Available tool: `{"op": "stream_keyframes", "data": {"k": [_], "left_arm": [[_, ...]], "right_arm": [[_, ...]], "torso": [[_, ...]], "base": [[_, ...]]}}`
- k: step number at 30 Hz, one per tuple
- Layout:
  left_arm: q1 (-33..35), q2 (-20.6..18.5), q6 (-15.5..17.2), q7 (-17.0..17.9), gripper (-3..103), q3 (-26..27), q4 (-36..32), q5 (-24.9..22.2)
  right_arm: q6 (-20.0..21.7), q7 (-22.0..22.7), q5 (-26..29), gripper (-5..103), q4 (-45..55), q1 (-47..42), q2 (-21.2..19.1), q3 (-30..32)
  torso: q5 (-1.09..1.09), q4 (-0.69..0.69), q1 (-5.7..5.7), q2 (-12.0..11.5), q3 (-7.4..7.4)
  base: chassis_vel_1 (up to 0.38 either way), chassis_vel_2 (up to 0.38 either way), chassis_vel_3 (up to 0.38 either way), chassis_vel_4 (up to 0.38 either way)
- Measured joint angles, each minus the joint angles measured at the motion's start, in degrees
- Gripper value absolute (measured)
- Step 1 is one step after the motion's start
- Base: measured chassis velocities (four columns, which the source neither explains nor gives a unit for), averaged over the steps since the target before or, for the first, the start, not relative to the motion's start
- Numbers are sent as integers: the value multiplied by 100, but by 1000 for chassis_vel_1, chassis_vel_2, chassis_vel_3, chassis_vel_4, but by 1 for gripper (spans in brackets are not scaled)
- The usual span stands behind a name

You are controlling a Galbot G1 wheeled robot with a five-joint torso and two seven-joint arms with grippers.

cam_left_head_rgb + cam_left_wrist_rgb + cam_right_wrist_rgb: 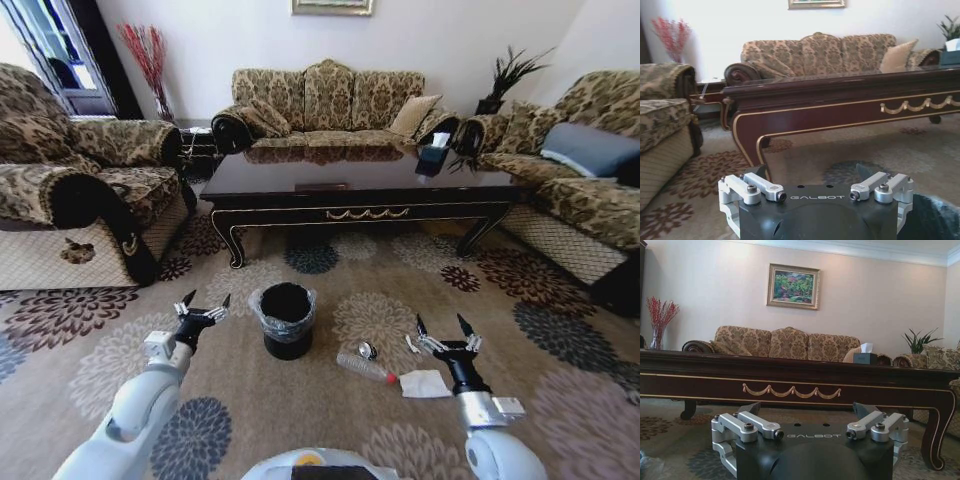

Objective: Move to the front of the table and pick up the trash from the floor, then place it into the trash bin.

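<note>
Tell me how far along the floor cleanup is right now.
Done: the robot already stands before the table, with the bin close by. In hand: nothing; the left claw hangs open beside the bin, and the right claw is open and held high, pointing forward. Left: the bottle, the paper and small bits all lie on the carpet; none is in the bin yet.

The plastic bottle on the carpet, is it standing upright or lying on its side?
Lying on its side. In the head view the bottle stretches flat along the carpet, its red cap pointing toward the crumpled paper beside it.
</note>
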State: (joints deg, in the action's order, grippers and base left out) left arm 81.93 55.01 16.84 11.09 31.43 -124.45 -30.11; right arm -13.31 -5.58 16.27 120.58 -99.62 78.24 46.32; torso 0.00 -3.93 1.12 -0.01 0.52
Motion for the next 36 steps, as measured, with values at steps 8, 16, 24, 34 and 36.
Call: {"op": "stream_keyframes", "data": {"k": [8,16,24,34,36], "left_arm": [[-427,-431,737,467,100,-144,73,-446],[-1531,-682,1303,823,100,-853,548,-1517],[-2586,-562,1892,1335,99,-1763,1014,-2729],[-3413,-450,2571,2274,95,-2360,1315,-3708],[-3476,-448,2572,2327,95,-2392,1354,-3789]], "right_arm": [[21,16,-4,100,-236,286,-208,-406],[19,16,-9,100,-221,232,-183,-408],[13,18,-34,100,-175,155,-148,-352],[0,21,-51,100,-208,155,-125,-302],[-3,21,-54,100,-222,154,-124,-302]], "torso": [[1,5,-1,1,-1],[0,-1,-1,0,0],[1,0,-1,0,0],[1,1,-1,0,0],[1,2,-1,0,0]], "base": [[0,0,0,0],[0,0,0,0],[0,0,0,0],[0,0,0,0],[0,0,0,0]]}}
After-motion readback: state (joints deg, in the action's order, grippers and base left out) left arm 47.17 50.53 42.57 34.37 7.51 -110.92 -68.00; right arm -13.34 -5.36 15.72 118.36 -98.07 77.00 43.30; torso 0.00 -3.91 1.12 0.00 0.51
